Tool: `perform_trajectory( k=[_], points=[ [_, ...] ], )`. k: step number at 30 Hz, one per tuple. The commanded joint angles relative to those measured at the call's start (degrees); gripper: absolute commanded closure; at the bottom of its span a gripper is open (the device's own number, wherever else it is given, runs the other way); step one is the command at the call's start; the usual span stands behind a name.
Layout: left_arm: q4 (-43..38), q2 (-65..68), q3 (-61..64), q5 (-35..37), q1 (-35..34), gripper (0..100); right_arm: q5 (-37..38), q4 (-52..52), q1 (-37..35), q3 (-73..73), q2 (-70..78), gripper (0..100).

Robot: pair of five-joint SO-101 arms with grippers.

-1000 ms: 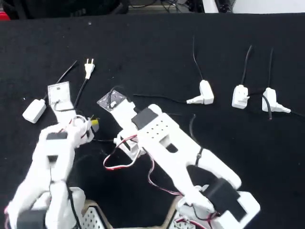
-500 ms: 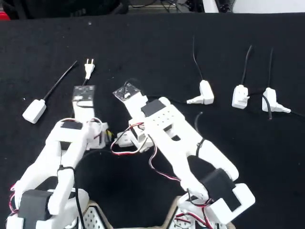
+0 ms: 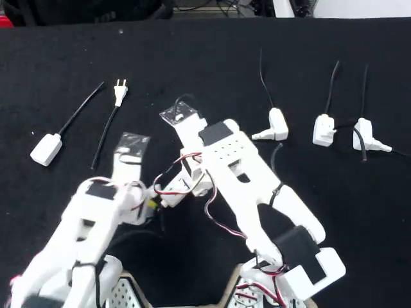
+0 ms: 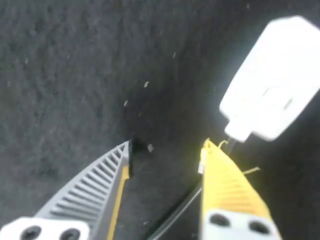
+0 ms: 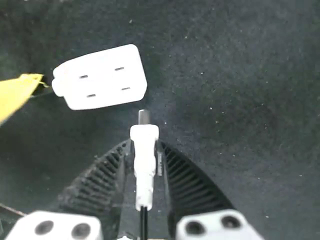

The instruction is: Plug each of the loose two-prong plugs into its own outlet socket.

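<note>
**Right jaws hold a plug near a socket; left jaws open beside it**

At the far left of the black counter (image 3: 205, 45) lies a white socket block (image 3: 46, 149), its cable running up and to the right. Next to it lies a loose plug (image 3: 120, 92), its prongs pointing to the far edge and its cable trailing back toward the arms.

In the middle, the two white arms cover what is beneath them.

In the left wrist view the left jaws stand apart and clamp nothing. A black cable (image 4: 172, 217) passes between them; it is not clear to which thing it belongs. Just beside the yellow finger (image 4: 225, 190) lies a four-slot socket (image 4: 272, 100), its corner cut off by the edge.

The right jaws are clamped on a held plug (image 5: 144, 160), whose long axis runs along them. Its prong (image 5: 143, 116) points at the side of the four-slot socket (image 5: 100, 84), near it but not inserted. The socket's long axis lies across the plug's.

At the far right are three white pieces with cables (image 3: 275, 125) (image 3: 324, 130) (image 3: 367, 136); whether they are joined is too small to tell.
</note>
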Motion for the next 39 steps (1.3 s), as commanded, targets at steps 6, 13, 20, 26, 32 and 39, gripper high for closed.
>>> perform_trajectory(
  k=[6,13,20,26,32,39],
  points=[
    [12.5,-20.3,1.5,-7.3,-16.7,78,2.3,11.1,-1.7,-15.5,0.0,98.7],
    [8.8,-25.6,8.2,-7.2,-16.9,78,3.6,20.5,-5.2,-27.6,14.3,98.8],
    [8.8,-25.6,8.7,-6.9,-17.0,78,3.5,22.6,-5.0,-37.1,26.0,98.8],
    [8.8,-25.6,8.7,-6.9,-17.0,78,6.1,22.9,-5.2,-41.9,29.3,98.8],
    [8.8,-25.6,8.7,-6.9,-17.0,78,8.4,22.9,-4.9,-42.7,31.6,98.8],
    [8.8,-25.6,8.7,-6.9,-17.0,78,8.4,22.7,-5.0,-43.1,34.9,98.8]
  ],
)
